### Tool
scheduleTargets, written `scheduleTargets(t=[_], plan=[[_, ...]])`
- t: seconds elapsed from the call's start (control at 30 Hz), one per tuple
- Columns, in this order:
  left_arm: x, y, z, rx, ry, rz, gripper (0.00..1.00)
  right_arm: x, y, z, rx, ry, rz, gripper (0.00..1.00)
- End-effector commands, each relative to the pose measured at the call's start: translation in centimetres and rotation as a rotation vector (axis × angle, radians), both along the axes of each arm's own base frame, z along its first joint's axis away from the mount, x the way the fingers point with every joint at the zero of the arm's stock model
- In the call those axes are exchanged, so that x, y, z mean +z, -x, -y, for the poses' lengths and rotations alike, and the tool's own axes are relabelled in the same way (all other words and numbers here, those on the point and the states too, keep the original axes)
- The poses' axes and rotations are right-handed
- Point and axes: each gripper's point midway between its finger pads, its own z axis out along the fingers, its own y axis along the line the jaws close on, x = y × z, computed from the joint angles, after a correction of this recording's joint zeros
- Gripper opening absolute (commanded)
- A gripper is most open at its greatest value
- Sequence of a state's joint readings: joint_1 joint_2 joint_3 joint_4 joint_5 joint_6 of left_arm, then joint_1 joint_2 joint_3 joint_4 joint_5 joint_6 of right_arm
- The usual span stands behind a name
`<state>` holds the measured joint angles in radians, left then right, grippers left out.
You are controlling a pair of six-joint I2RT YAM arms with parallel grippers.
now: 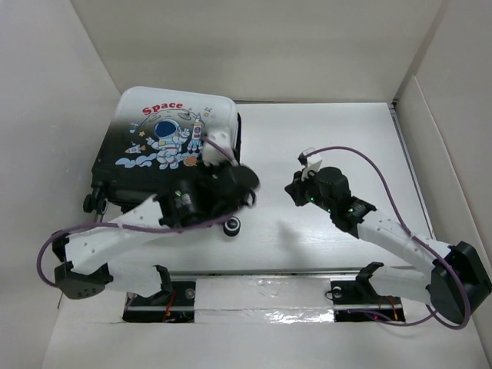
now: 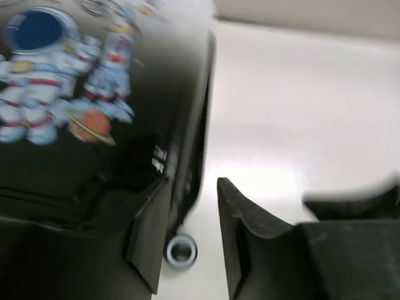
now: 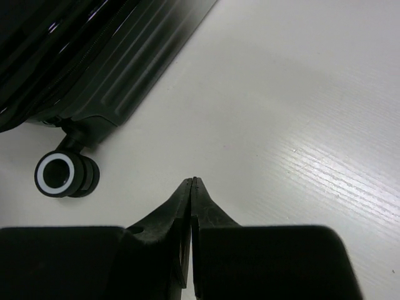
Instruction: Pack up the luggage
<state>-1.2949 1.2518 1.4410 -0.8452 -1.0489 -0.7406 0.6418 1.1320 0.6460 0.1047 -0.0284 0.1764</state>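
Closed luggage (image 1: 165, 138), apparently packed; left tool (image 2: 190, 209) parted, empty, at its corner; right tool (image 3: 192, 187) clenched beside it.

red "Space" lettering on the luggage (image 1: 171, 131) lid, above the cartoon astronaut (image 1: 165, 135) print

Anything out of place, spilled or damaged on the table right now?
Nothing looks spilled or damaged. The suitcase lies flat, printed side up and apparently closed, turned a little askew on the table.
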Motion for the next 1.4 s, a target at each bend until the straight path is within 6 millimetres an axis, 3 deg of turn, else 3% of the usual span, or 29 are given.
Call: scheduleTargets(t=[0.0,0.03,0.07,0.1,0.2,0.23,0.33,0.37,0.47,0.63,0.73,0.9,1.0,1.03,1.13,1.17,1.2,1.37], plan=[[6.2,-7.2,-9.3,0.362,0.255,0.180,0.31,1.2,-0.7,0.1,-0.020,-0.028,0.049,0.06],[9.8,-7.9,-10.3,0.309,0.414,0.264,0.31,1.3,-0.6,-0.1,-0.008,-0.033,0.049,0.05],[10.4,-8.5,-12.5,0.334,0.422,0.298,0.30,1.2,-0.6,-0.2,-0.007,-0.033,0.048,0.05],[11.1,-9.3,-17.1,0.441,0.440,0.348,0.30,1.2,-0.6,-0.2,-0.005,-0.032,0.046,0.05],[11.8,-10.9,-23.6,0.590,0.405,0.361,0.30,1.4,-0.6,-0.2,-0.004,-0.035,0.049,0.05],[10.0,-12.6,-27.7,0.665,0.373,0.305,0.28,1.6,-0.5,-0.2,0.002,-0.041,0.053,0.05],[4.8,-14.8,-32.9,0.732,0.390,0.145,0.20,1.8,-0.3,-0.2,0.008,-0.044,0.056,0.05],[3.7,-14.4,-36.2,0.816,0.392,0.139,0.19,1.9,-0.2,-0.2,0.008,-0.047,0.061,0.06],[-0.4,-13.9,-40.6,0.943,0.351,0.067,0.19,2.0,-0.2,-0.3,0.014,-0.051,0.063,0.05],[-7.9,-13.6,-43.3,1.045,0.266,-0.116,0.19,2.4,0.1,-0.4,0.030,-0.059,0.067,0.06],[-11.0,-12.8,-44.6,1.105,0.214,-0.201,0.19,2.6,0.3,-0.4,0.035,-0.063,0.073,0.06],[-14.0,-13.1,-43.8,1.060,0.226,-0.284,0.20,2.8,0.6,-0.9,0.055,-0.068,0.073,0.05],[-17.5,-14.3,-41.0,0.937,0.288,-0.380,0.20,3.2,0.7,-0.8,0.055,-0.075,0.082,0.06],[-19.1,-14.7,-39.0,0.866,0.322,-0.430,0.19,3.2,0.7,-0.7,0.052,-0.075,0.083,0.06],[-21.1,-15.5,-32.6,0.692,0.408,-0.492,0.19,3.5,0.7,-0.6,0.047,-0.079,0.092,0.06],[-20.8,-15.9,-31.2,0.651,0.435,-0.473,0.19,3.3,0.6,-0.5,0.040,-0.075,0.089,0.06],[-20.7,-16.2,-28.6,0.579,0.465,-0.479,0.19,3.4,0.6,-0.4,0.037,-0.075,0.090,0.06],[-19.4,-14.4,-18.5,0.304,0.630,-0.471,0.20,3.5,0.4,0.6,-0.018,-0.058,0.092,0.06]])
